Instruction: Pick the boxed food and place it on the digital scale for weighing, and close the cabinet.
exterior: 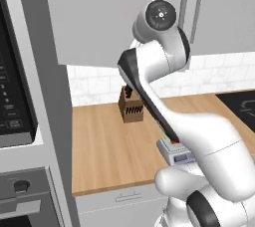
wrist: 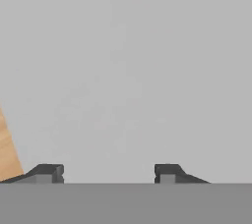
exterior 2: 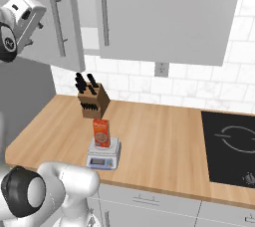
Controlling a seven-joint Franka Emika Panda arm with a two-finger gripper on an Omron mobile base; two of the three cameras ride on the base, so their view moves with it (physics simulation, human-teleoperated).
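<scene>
The orange-red boxed food (exterior 2: pixel 101 133) stands upright on the light grey digital scale (exterior 2: pixel 103 155) near the counter's front edge. In the left base view the scale (exterior: pixel 177 155) peeks out from behind my arm. The cabinet's left door (exterior 2: pixel 55 17) stands swung open with its long bar handle (exterior 2: pixel 56 19) facing out, and the right door (exterior 2: pixel 159 17) is shut. My hand is raised at the open door's outer face, far above the box. In the hand view my gripper (wrist: pixel 108 174) faces a flat grey door surface (wrist: pixel 128 70) close up, its fingertips (wrist: pixel 47 173) apart with nothing between them.
A wooden knife block (exterior 2: pixel 92 100) stands at the back of the wooden counter (exterior 2: pixel 159 141), behind the scale. A black cooktop (exterior 2: pixel 231 144) lies at the right. The dark microwave and oven column (exterior: pixel 15 101) rises at the left.
</scene>
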